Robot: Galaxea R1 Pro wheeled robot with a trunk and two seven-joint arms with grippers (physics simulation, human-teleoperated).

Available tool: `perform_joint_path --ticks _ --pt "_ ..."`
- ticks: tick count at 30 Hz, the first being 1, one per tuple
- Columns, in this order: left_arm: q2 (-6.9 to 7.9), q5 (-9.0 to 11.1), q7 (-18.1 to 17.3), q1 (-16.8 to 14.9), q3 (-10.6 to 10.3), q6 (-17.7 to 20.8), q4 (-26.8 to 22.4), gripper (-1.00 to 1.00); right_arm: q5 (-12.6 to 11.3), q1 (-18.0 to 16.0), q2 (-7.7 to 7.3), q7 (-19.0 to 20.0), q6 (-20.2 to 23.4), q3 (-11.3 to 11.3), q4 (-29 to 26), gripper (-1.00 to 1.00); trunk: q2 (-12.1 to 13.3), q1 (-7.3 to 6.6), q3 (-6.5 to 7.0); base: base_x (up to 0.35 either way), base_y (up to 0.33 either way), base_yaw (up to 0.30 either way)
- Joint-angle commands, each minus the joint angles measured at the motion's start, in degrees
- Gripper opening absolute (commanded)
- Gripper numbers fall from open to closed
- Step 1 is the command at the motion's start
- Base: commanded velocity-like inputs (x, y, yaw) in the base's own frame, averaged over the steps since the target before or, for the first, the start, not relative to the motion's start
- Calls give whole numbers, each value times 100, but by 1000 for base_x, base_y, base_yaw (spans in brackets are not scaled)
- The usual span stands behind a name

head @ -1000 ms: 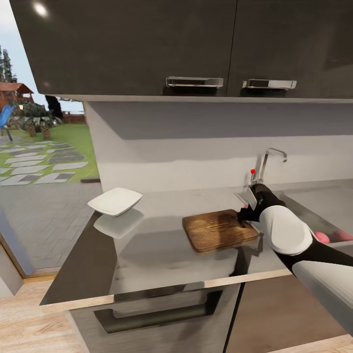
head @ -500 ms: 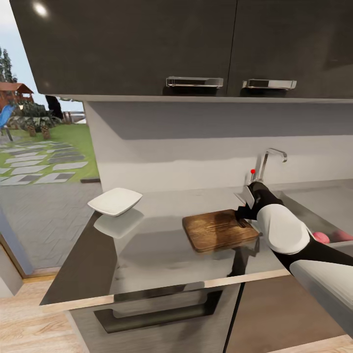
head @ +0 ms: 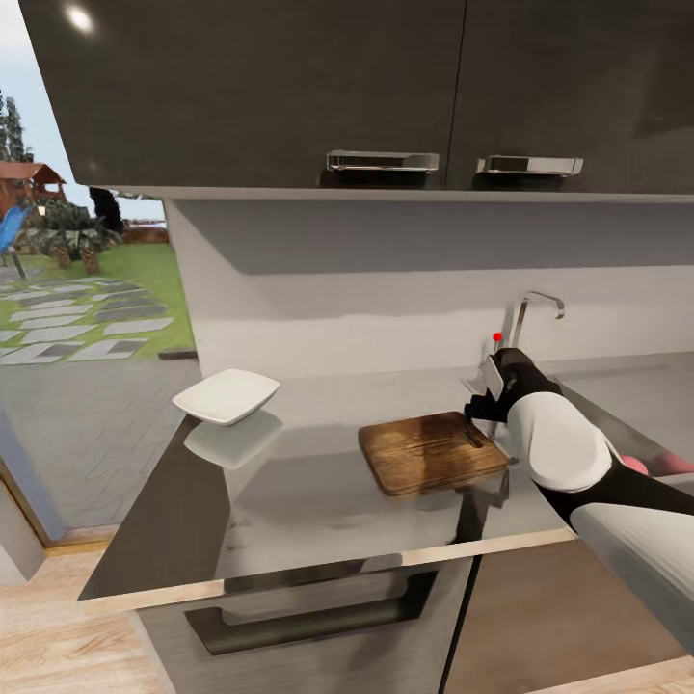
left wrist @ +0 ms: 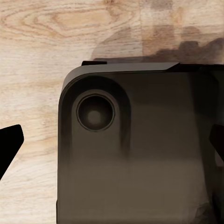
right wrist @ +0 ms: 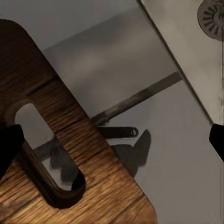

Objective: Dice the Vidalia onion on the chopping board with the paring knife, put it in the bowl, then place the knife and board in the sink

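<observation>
Right tool (head: 479, 403) – spread wide, empty | above chopping board (head: 431, 451) handle end

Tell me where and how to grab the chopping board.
Grip the chopping board at its oval handle slot, on the end toward the sink. It lies flat, so one finger could probably drop through the slot and one outside the edge, from above.

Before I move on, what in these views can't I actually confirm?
- Vidalia onion, head view: mostly hidden behind the right arm.
- Sink, right wrist view: basin cut off by the frame edge.
- Right gripper, head view: the wrist hides its fingers; open or shut is unclear.
</observation>
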Motion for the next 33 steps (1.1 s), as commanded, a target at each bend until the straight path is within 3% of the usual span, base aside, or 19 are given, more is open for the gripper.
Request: perform_joint_path --ticks 1,9,18,33 --pt "-1 16 5 -4 -3 -31 11 100 -49 -17 4 -61 2 -24 -12 100 -3 0 -5 0 0 0" --pt "-1 16 5 -4 -8 -31 11 100 -49 -249 10 -63 9 -19 -63 100 -3 0 -5 0 0 0" --pt "-3 11 0 -4 -10 -36 11 100 -49 -280 11 -58 9 -18 -64 100 -3 0 18 -25 0 0" --pt "-19 7 -4 -4 -12 -43 11 100 -49 -288 23 -54 4 -11 -58 100 -3 0 152 -323 -49 0"
